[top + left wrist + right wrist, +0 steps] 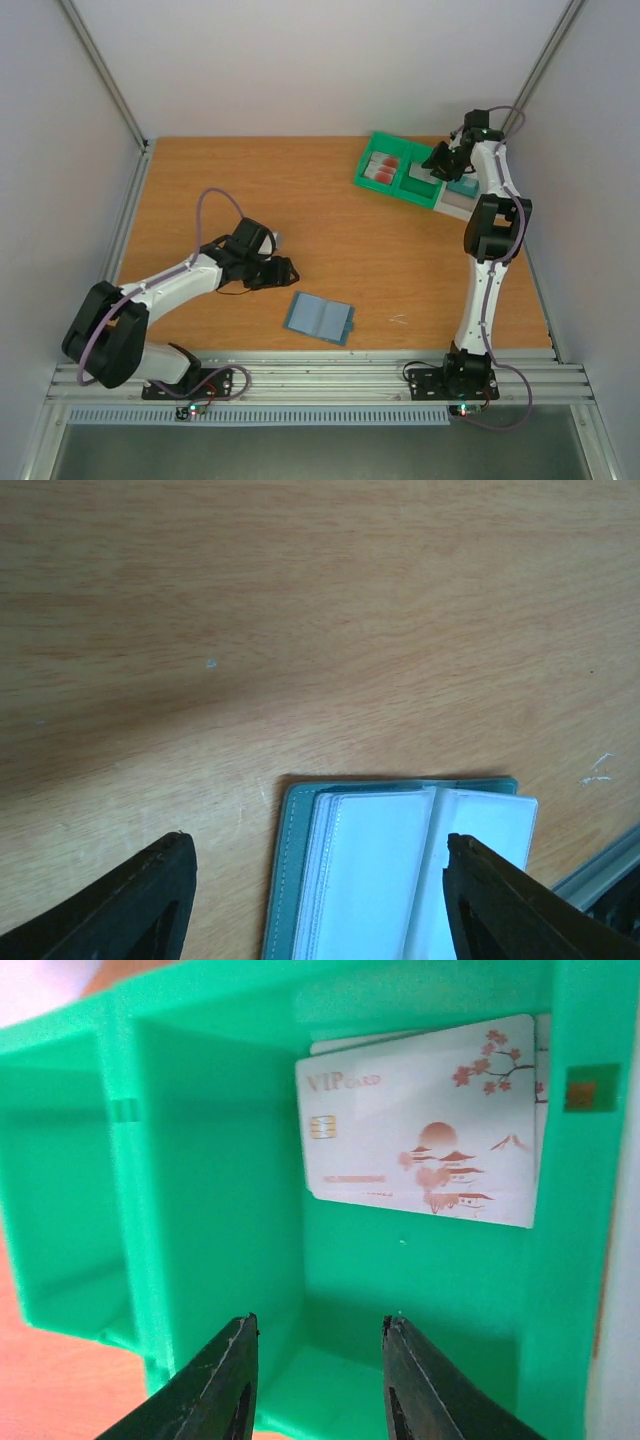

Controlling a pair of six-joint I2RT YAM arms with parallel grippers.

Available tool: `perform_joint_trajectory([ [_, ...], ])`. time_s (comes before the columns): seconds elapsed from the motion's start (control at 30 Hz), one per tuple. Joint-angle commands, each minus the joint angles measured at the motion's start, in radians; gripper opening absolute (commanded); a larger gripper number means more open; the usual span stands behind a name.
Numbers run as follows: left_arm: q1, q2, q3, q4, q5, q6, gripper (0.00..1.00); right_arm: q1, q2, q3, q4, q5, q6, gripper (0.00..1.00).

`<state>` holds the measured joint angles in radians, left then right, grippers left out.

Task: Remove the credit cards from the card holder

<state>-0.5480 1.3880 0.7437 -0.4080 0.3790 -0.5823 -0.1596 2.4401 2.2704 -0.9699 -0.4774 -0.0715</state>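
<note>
Two hands have their fingers apart and empty over a wood-grain worktop (250, 190) enclosed by white walls (320, 60). The left hand (288, 269) hovers just beside the open holder (319, 317). The right hand (318, 1325), well away from the holder, hangs over a green tray (220, 1160) where cards (425, 1145) lie.

Table (420, 270): bare wood across the middle and far-left corner; free passage.
Card holder (319, 317): spread flat by the near edge, midway; left gripper (283, 270) just beside it, jaws apart.
Green tray (395, 192): far-right corner; upright walls and divider hem each compartment; right gripper (320, 1325), jaws parted, at one holding credit cards (420, 1120).
White tray (455, 203): against the green tray, under the right arm (488, 225).
Side panels (300, 70): close the left, far, right edges.
</note>
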Motion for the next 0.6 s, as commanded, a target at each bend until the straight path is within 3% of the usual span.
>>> perform_joint_trajectory([
  [0.0, 0.003, -0.050, 0.023, -0.050, -0.048, 0.035, 0.69, 0.007, -0.101, 0.009, -0.008, 0.015, 0.048, 0.36],
  [0.17, 0.002, -0.051, 0.003, -0.061, 0.045, 0.018, 0.68, 0.059, -0.169, -0.043, -0.025, 0.026, 0.102, 0.36],
  [0.27, 0.000, -0.073, -0.019, -0.058, 0.056, 0.011, 0.65, 0.105, -0.246, -0.158, 0.015, 0.006, 0.134, 0.36],
  [0.57, -0.028, -0.144, 0.007, -0.130, 0.091, 0.048, 0.63, 0.269, -0.619, -0.749, 0.251, -0.027, 0.220, 0.37],
])
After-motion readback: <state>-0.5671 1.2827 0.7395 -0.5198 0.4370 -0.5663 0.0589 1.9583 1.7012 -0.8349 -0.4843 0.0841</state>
